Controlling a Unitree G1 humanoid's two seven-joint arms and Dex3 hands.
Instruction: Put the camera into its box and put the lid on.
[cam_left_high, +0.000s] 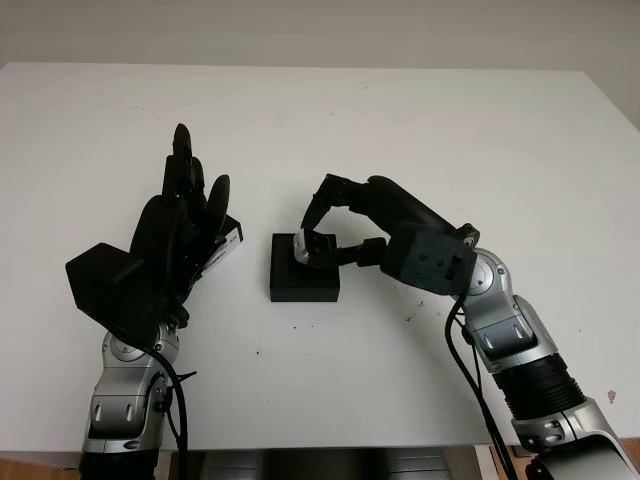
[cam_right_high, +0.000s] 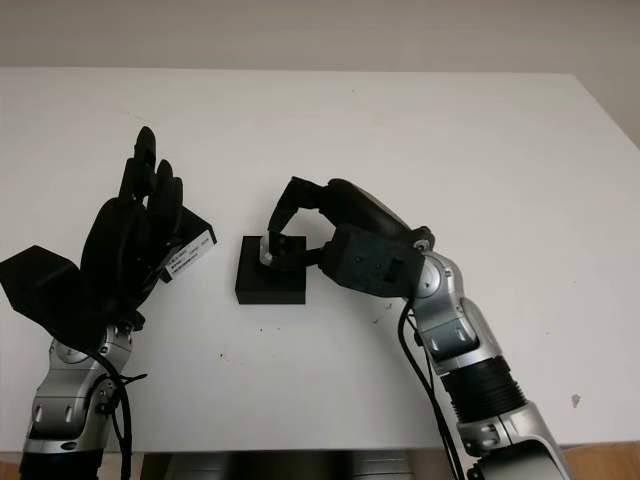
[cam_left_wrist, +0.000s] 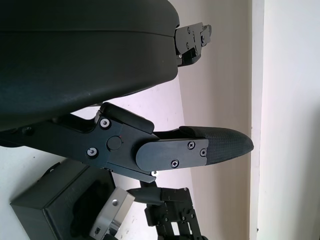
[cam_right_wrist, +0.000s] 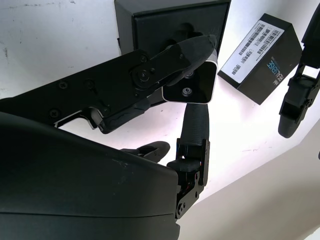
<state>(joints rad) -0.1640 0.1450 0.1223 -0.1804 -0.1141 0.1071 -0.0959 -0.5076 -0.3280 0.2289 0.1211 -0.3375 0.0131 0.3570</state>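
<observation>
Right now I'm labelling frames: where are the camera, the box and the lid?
camera (cam_right_wrist: 189, 90): right wrist view, dark face with its screw.
box (cam_left_high: 304, 283): left eye view, near top edge.
lid (cam_right_wrist: 260, 57): right wrist view, labelled white side.

The room is evenly and brightly lit from above, so the white table (cam_left_high: 420, 130) is nearly washed out. Shadows are soft and short: a faint one hugs the black box (cam_left_high: 303, 268) under the right hand (cam_left_high: 325, 225), and another sits just beneath the left hand (cam_left_high: 185, 215). No hard glare anywhere. Up close, the silver camera (cam_right_wrist: 192, 82) between the right hand's fingers is sharp, while the hand's shell nearest the lens goes soft and dark.
</observation>
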